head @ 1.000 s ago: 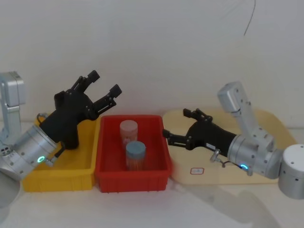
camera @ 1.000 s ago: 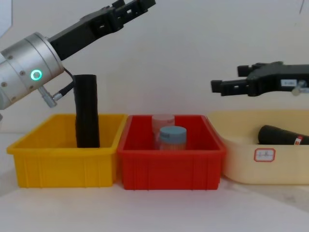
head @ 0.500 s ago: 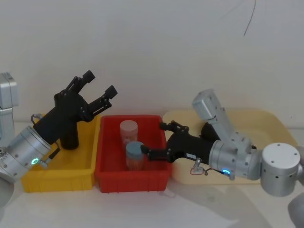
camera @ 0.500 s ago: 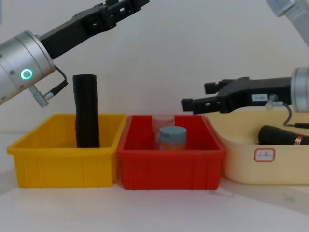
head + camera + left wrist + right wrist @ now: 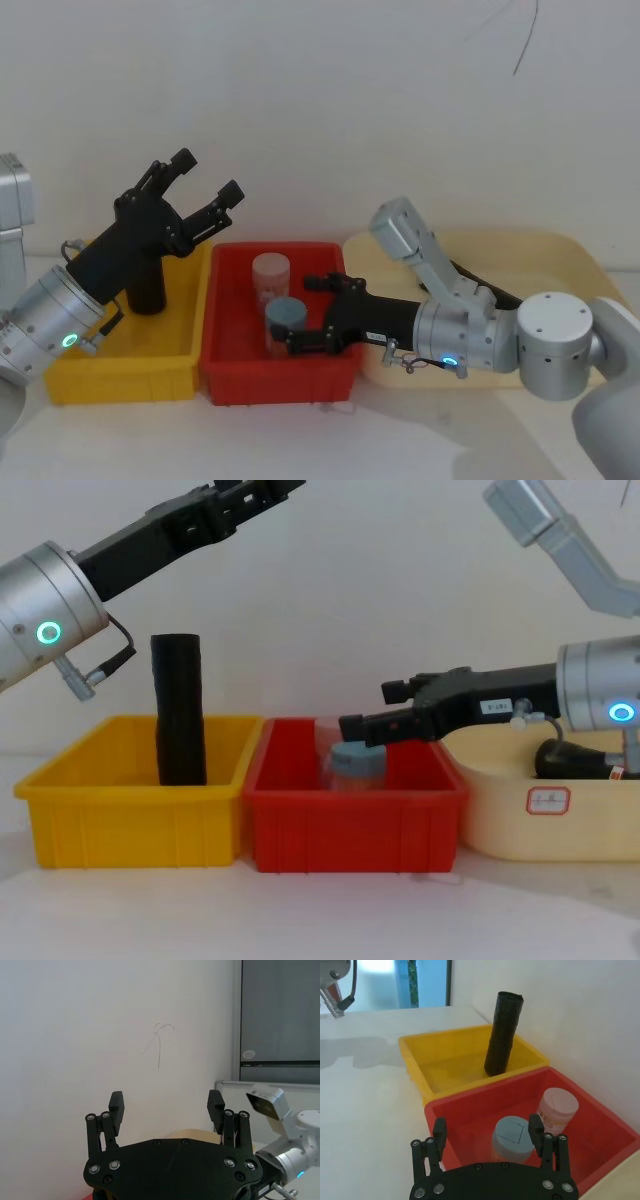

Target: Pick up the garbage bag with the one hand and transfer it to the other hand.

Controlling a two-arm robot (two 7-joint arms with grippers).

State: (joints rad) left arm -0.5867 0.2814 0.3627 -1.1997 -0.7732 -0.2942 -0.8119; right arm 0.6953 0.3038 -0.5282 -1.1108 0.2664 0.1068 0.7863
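Observation:
The garbage bag (image 5: 565, 758), a black roll with a small red-and-white mark at its end, lies in the cream tray (image 5: 500, 830) at the right. My right gripper (image 5: 303, 315) is open and reaches left, away from the bag, over the red bin (image 5: 230, 375). Its fingers straddle the blue-lidded jar (image 5: 512, 1137) in the right wrist view, right gripper (image 5: 488, 1130). My left gripper (image 5: 205, 180) is open, empty and raised toward the wall above the yellow bin (image 5: 120, 380). The left wrist view shows that left gripper (image 5: 166, 1107) facing bare wall.
A second black roll (image 5: 180, 720) with no visible mark stands upright in the yellow bin. The red bin also holds a clear jar with a pale lid (image 5: 270, 272) behind the blue-lidded one. The three containers stand side by side close to the wall.
My right arm swung left from above the cream tray to over the red bin and dropped lower, its gripper still open. The left arm pulled back slightly.

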